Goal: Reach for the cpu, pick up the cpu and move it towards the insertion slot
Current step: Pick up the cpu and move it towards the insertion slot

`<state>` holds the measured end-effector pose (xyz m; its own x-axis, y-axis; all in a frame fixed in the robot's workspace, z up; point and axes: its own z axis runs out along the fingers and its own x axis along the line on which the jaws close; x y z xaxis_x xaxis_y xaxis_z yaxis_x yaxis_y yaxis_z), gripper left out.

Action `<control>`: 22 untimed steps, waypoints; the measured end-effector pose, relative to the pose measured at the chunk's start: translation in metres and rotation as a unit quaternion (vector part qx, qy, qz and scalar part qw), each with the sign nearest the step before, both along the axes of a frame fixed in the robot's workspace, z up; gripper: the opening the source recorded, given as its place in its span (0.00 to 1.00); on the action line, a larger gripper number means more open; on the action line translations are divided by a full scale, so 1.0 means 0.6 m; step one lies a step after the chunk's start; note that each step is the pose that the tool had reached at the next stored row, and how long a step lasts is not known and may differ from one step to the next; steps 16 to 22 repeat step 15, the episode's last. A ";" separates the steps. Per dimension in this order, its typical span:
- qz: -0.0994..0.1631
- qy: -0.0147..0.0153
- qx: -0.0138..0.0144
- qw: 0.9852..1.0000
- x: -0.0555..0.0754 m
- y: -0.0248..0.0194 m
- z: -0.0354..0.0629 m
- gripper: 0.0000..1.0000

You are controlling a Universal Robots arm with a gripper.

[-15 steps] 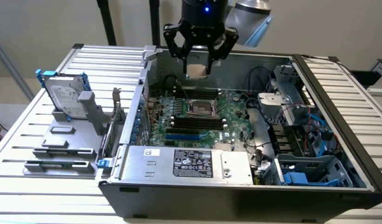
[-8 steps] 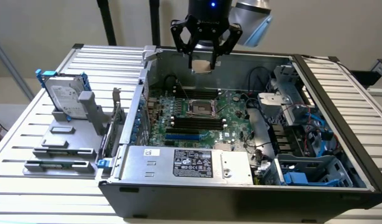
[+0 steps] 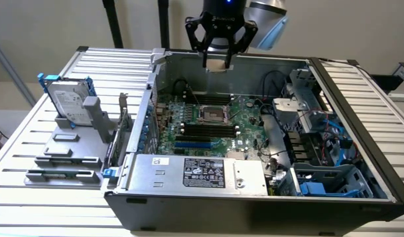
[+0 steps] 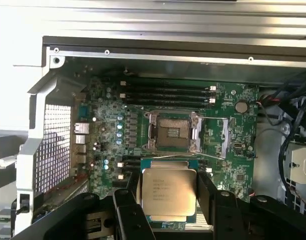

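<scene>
My gripper (image 3: pixel 217 63) hangs high over the back of the open computer case, shut on the cpu (image 3: pixel 217 64), a small pale square chip between the black fingers. In the wrist view the cpu (image 4: pixel 168 192) shows its silvery printed top, clamped at both sides by the fingers (image 4: pixel 206 192). The insertion slot (image 3: pixel 213 115) is the square socket with a shiny frame and dark centre on the green motherboard, well below the gripper. The wrist view has the insertion slot (image 4: pixel 173 132) just beyond the held chip, its lever frame open.
Black memory slots (image 3: pixel 205 130) flank the socket. A power supply (image 3: pixel 195 173) fills the case front. Cables and blue drive bays (image 3: pixel 320 143) crowd the exterior view's right. An upright hard drive with blue rails (image 3: pixel 67 101) stands on the grey fixture at the exterior view's left.
</scene>
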<state>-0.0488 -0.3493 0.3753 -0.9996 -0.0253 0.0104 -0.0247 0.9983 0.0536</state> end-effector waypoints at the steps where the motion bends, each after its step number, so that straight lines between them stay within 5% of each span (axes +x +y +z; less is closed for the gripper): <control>1: 0.000 0.000 0.000 1.000 0.002 0.0043 -0.001 0.55; 8: -0.003 0.000 -0.001 1.000 0.009 0.0242 -0.006 0.55; 22: -0.003 0.000 -0.001 1.000 0.009 0.0245 -0.006 0.55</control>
